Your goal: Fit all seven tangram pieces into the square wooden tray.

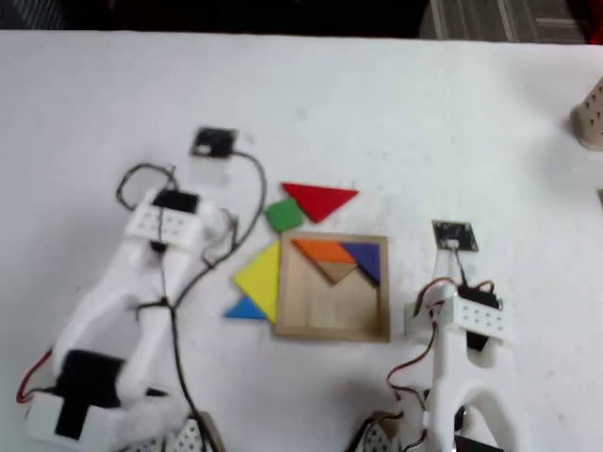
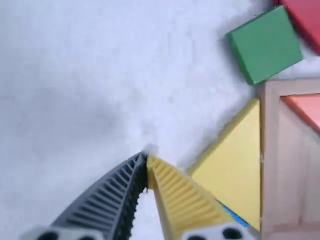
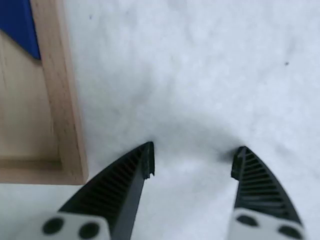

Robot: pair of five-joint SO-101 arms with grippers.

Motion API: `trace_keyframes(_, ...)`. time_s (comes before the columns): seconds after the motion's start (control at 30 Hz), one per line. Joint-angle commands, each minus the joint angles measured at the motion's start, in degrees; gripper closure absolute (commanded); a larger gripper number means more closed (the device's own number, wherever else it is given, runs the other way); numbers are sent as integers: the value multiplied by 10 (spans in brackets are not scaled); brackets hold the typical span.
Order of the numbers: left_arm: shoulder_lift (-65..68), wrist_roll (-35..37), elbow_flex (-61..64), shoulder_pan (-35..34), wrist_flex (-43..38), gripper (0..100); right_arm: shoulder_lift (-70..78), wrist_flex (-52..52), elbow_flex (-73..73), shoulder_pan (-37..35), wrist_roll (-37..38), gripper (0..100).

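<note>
The square wooden tray (image 1: 283,325) lies mid-table and holds an orange parallelogram (image 1: 323,250), a blue triangle (image 1: 366,260) and a small brown triangle (image 1: 334,272). Outside it lie a red triangle (image 1: 318,200), a green square (image 1: 283,215), a yellow triangle (image 1: 262,280) and a small blue triangle (image 1: 245,309). My left gripper (image 2: 146,161) is shut and empty on the table, just short of the yellow triangle (image 2: 235,165), with the green square (image 2: 265,45) farther off. My right gripper (image 3: 195,155) stands open over bare table beside the tray's outer wall (image 3: 60,100).
The left arm (image 1: 141,282) and its loose black cable (image 1: 247,202) lie left of the pieces. The right arm (image 1: 466,325) stands right of the tray. The small black board (image 1: 215,142) at the back left is the left arm's wrist camera. A beige perforated object (image 1: 589,118) sits at the right edge.
</note>
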Motion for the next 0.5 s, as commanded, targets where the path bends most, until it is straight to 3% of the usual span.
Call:
trace_keyframes(0.0,-26,-55,17,-22,-17,976,7,-19,2,6,8,754)
trace_keyframes(0.27,-29,-102,26,-7,-11,973,7,-19,2,6,8,754)
trace_keyframes(0.37,-29,-177,23,18,38,901,7,-19,2,6,8,754)
trace_keyframes(0.47,-29,-187,35,49,53,816,7,-19,2,6,8,754)
